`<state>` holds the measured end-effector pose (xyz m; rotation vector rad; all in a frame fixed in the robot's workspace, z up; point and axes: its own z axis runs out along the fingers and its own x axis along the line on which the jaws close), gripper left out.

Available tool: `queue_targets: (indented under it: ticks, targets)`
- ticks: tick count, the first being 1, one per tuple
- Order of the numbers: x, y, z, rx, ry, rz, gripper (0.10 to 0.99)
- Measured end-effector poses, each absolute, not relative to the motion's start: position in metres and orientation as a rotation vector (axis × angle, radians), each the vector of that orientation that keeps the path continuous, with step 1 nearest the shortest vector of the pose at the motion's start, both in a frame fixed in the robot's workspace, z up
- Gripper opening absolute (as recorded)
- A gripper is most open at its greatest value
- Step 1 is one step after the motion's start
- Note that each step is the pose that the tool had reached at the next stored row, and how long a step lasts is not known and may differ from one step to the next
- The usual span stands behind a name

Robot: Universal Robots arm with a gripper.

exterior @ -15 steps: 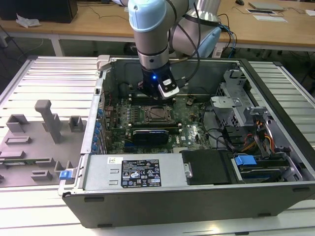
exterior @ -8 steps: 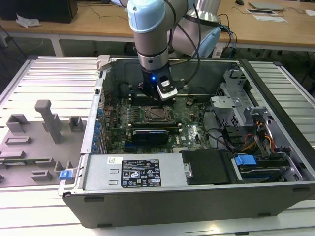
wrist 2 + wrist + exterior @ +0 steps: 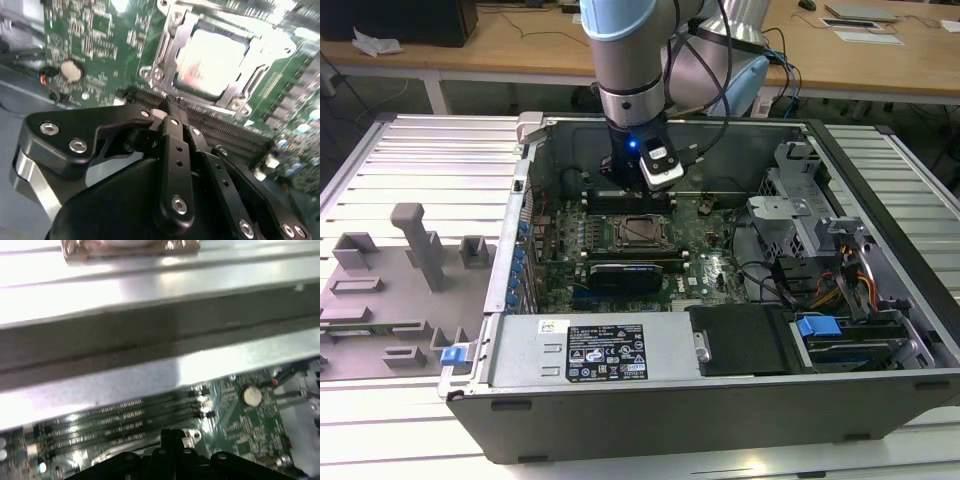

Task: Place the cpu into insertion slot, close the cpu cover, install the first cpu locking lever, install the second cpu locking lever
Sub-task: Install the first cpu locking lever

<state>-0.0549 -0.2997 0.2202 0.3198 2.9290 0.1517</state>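
Pincer (image 3: 172,107) beside covered cpu (image 3: 212,62)

Arm (image 3: 630,60) comes in from the top of the exterior view, last links pointing almost straight down. Wrist (image 3: 633,130) is vertical, blue status light lit on its lower end, a small pale camera block (image 3: 660,167) clamped on the side toward the exterior view's right, cables trailing up from it. Pincer (image 3: 172,107) in the second wrist view: black linkage arms with silver bolts converge forward, fingers (image 3: 176,120) pressed together at the tips, nothing between them. In the first wrist view the pincer (image 3: 172,436) tip is equally narrow.
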Motion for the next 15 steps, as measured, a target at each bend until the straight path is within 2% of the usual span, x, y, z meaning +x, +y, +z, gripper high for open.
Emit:
queue_targets:
  ticks: [2, 11, 15]
  targets:
    - [-0.055, -0.299, 0.220, 0.315, 2.928, 0.109, 0.106]
    - [-0.053, -0.301, 0.219, 0.328, 3.025, 0.086, 0.106]
    - [-0.053, -0.313, 0.219, 0.328, 3.024, 0.084, 0.106]
